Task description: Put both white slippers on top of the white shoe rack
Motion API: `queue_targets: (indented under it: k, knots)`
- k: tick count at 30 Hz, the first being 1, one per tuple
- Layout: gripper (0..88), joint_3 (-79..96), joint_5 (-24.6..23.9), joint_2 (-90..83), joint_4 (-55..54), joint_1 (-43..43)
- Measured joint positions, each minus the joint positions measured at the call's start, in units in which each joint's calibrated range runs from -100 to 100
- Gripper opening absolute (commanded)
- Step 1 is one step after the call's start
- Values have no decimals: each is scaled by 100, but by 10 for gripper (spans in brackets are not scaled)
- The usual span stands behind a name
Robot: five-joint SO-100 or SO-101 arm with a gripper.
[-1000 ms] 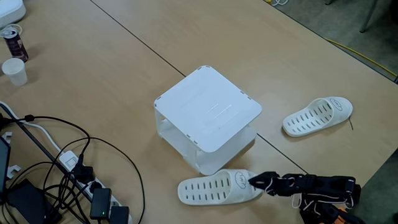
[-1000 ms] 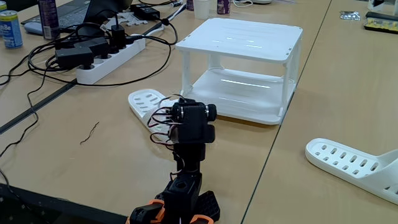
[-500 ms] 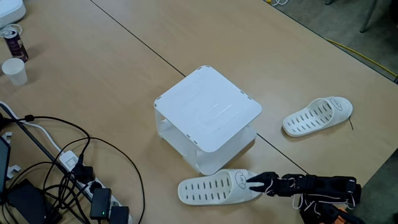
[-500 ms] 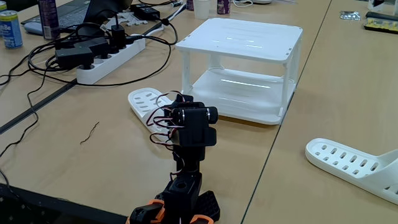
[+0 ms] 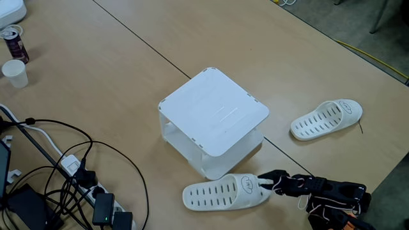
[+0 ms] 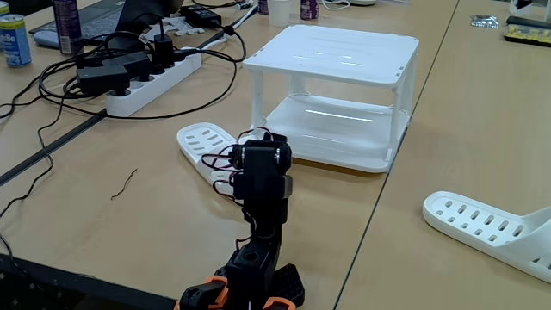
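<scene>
**Slippers on table, rack top bare, jaws at near slipper**

I find the near white slipper [image 5: 225, 192] lying flat on the table [image 5: 115, 76], just in front of the white shoe rack [image 5: 213, 112] in a fixed view. It is moulded plastic, with rows of slotted holes along the sole and a small dark drawing near the rounded end. In a fixed view from behind the arm, this slipper [image 6: 205, 140] shows as a flat perforated sole, its near portion hidden by the arm.

The second white slipper [image 5: 326, 119] lies well apart to the right in that high view, also flat on the table, same slotted pattern. In the low view it [image 6: 491, 231] is cut off at the right edge.

The rack is a box-like stand with a square, rounded-corner top shelf, smooth and faintly ribbed, on white corner legs, with a lower shelf visible beneath [image 6: 331, 120]. Nothing rests on top.

The gripper [image 5: 265, 181] is black, strung with thin wires, and reaches in low from the lower right. Its tips sit at the drawn end of the near slipper, seemingly touching. I cannot tell whether the jaws are spread or pinching; the low view shows me the back of the wrist [image 6: 261, 172].

Cables and a power strip [image 6: 151, 82] crowd the table's left in both fixed views. A white cup [image 5: 15, 73] stands at far left.
</scene>
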Motion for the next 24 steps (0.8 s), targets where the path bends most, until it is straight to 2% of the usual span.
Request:
queue_targets:
  k: [13, 24]
  knots:
    - [143, -36, 0, 338, 0, -367]
    - [143, -1366, 0, 1666, 0, -532]
